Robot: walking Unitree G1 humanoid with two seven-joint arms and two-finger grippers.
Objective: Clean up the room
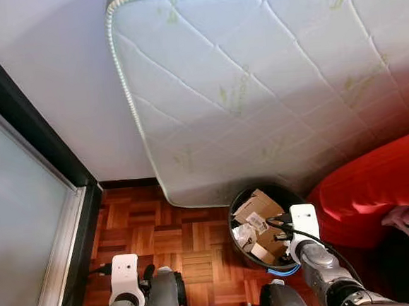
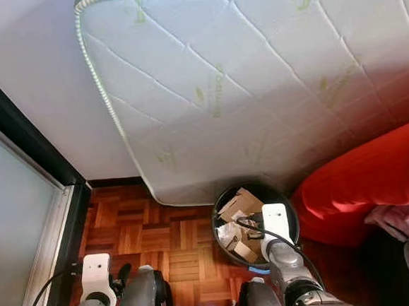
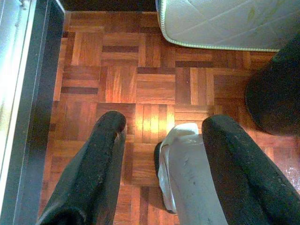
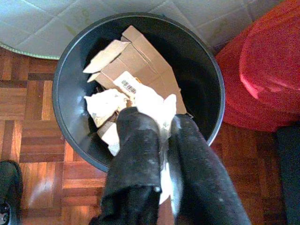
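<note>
A black round bin (image 4: 61,79) stands on the parquet floor, at the foot of a leaning mattress. Inside it lie folded cardboard pieces (image 4: 140,61) and crumpled white paper (image 4: 105,105). My right gripper (image 4: 159,119) hangs just over the bin's near rim, shut on a crumpled white paper (image 4: 157,103) that bulges out between the fingertips. From the head the same gripper (image 1: 281,228) reaches over the bin (image 1: 233,229). My left gripper (image 3: 161,124) hangs low over the floor, open, with nothing held.
A white quilted mattress (image 1: 270,84) leans on the wall behind the bin. A red cushion (image 1: 384,181) presses against the bin's right side, with pink cloth (image 1: 408,218) on it. A dark sliding-door frame (image 1: 33,138) runs along the left. Parquet (image 1: 168,234) lies between them.
</note>
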